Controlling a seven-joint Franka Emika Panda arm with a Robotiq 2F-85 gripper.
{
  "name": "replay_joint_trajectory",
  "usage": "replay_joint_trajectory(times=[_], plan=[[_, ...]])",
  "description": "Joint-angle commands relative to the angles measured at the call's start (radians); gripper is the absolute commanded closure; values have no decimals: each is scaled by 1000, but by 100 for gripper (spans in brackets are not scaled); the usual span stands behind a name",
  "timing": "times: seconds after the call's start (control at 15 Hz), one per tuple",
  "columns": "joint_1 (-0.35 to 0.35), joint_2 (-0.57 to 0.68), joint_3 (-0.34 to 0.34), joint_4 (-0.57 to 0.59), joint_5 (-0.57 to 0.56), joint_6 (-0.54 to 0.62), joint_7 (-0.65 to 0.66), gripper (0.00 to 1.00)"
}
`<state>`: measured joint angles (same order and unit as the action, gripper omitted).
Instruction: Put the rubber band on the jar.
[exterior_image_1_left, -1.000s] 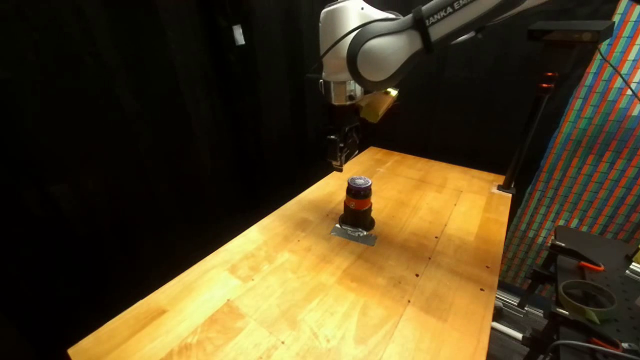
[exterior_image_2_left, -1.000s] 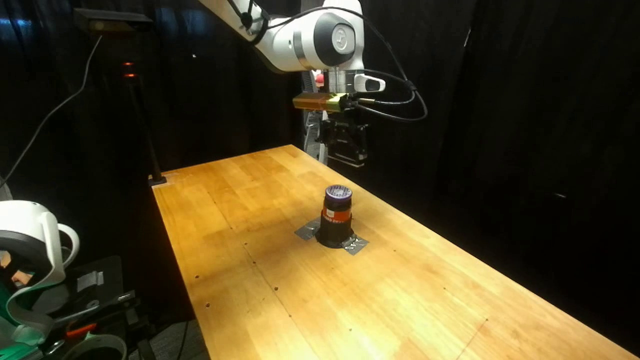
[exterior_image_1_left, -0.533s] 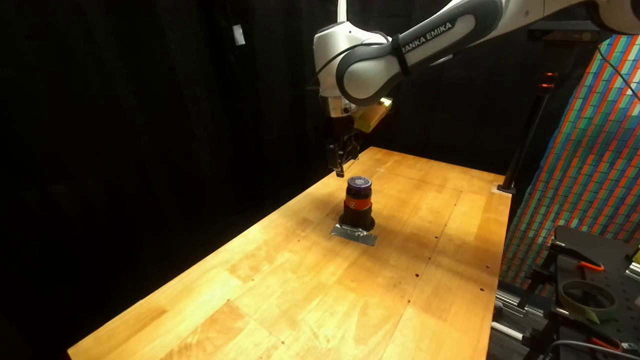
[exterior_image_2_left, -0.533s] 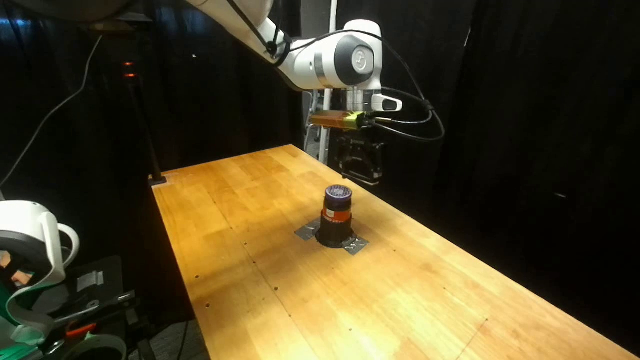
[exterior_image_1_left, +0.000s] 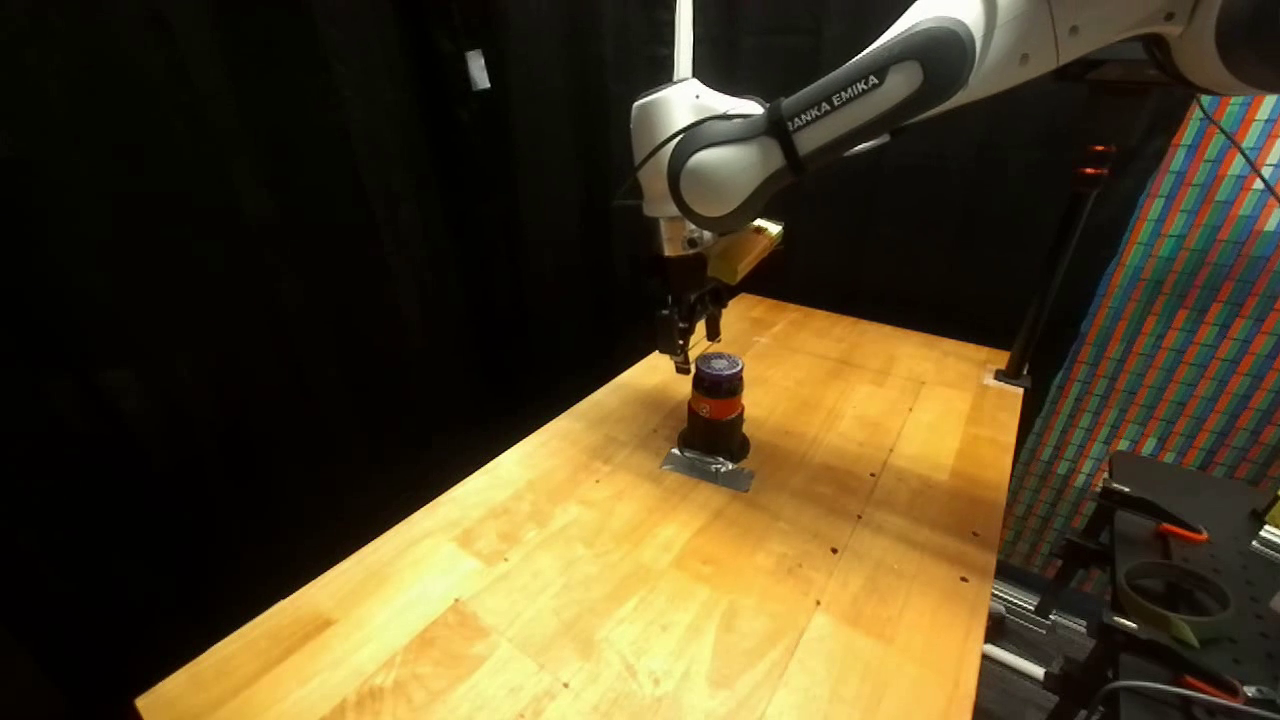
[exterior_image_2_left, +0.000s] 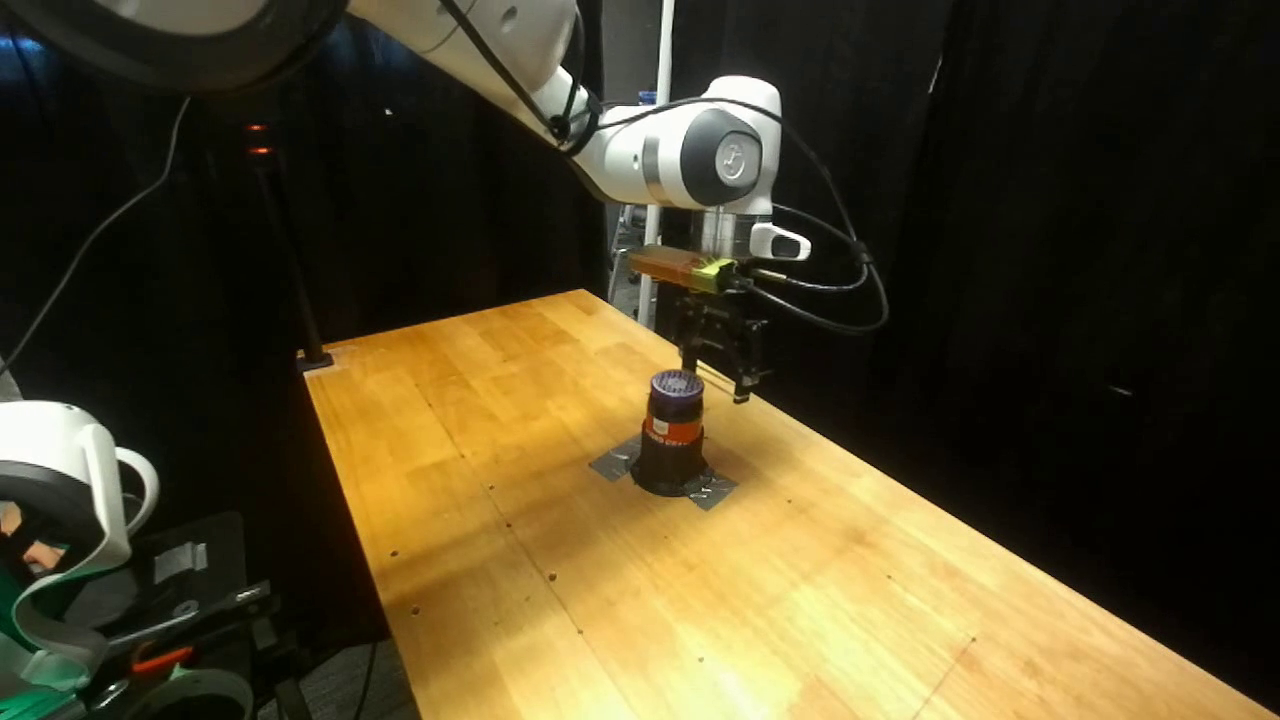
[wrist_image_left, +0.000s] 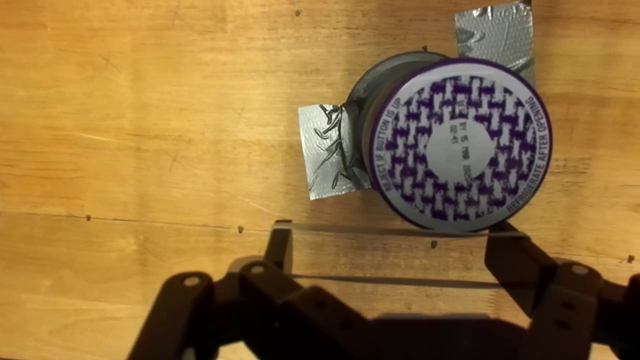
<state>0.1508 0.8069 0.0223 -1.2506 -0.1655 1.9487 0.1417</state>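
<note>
Two strands of the band are stretched across the spread gripper, but with the jar at its one o'clock in the wrist view, the band could be knocked loose by an uncentred descent.

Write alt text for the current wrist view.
A rubber band is stretched across the robot's open hand at the bottom, not yet around the purple-and-white-topped jar seen from above, right of centre. Grey tape shows beside it on a wooden table.
</note>
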Motion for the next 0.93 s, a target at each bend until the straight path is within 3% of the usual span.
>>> replay_joint_trajectory(times=[0.0, 0.87], plan=[[-8, 6, 4, 18, 37, -30, -22, 0], [-4, -43, -7, -44, 35, 18, -15, 0]])
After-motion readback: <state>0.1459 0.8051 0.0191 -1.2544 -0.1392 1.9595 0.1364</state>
